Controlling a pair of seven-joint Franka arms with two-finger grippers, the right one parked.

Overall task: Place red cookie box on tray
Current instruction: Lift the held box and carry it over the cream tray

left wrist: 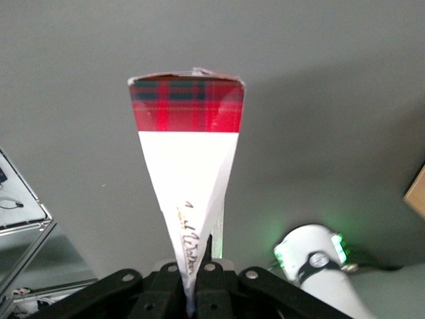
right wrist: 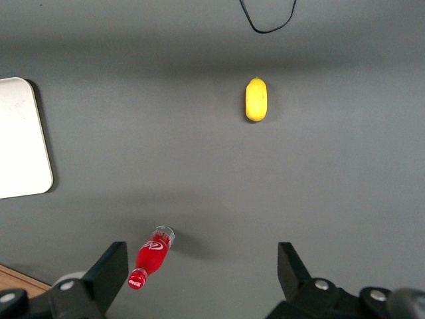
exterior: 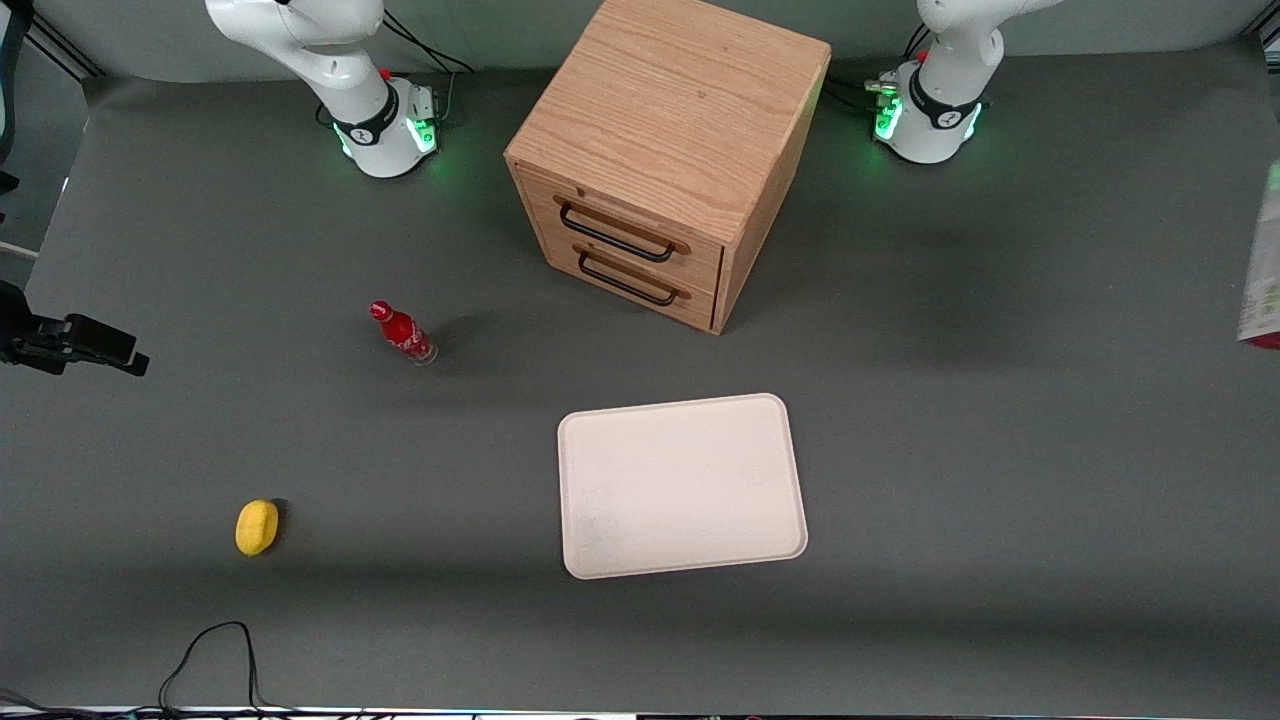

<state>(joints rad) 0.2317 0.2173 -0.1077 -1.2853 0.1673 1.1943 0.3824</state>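
In the left wrist view my left gripper (left wrist: pixel 192 296) is shut on the narrow edge of the red cookie box (left wrist: pixel 189 153). The box is held in the air above the grey table, its white panel and red tartan end pointing away from the fingers. In the front view only a strip of the box (exterior: pixel 1262 270) shows, toward the working arm's end of the table; the gripper itself is out of that view. The cream-white tray (exterior: pixel 680 485) lies flat and bare on the table, nearer to the front camera than the cabinet, well apart from the box. It also shows in the right wrist view (right wrist: pixel 20 139).
A wooden two-drawer cabinet (exterior: pixel 665 150) stands farther from the camera than the tray. A small red bottle (exterior: pixel 403 333) and a yellow object (exterior: pixel 257 527) lie toward the parked arm's end. A black cable (exterior: pixel 215 650) loops at the table's front edge.
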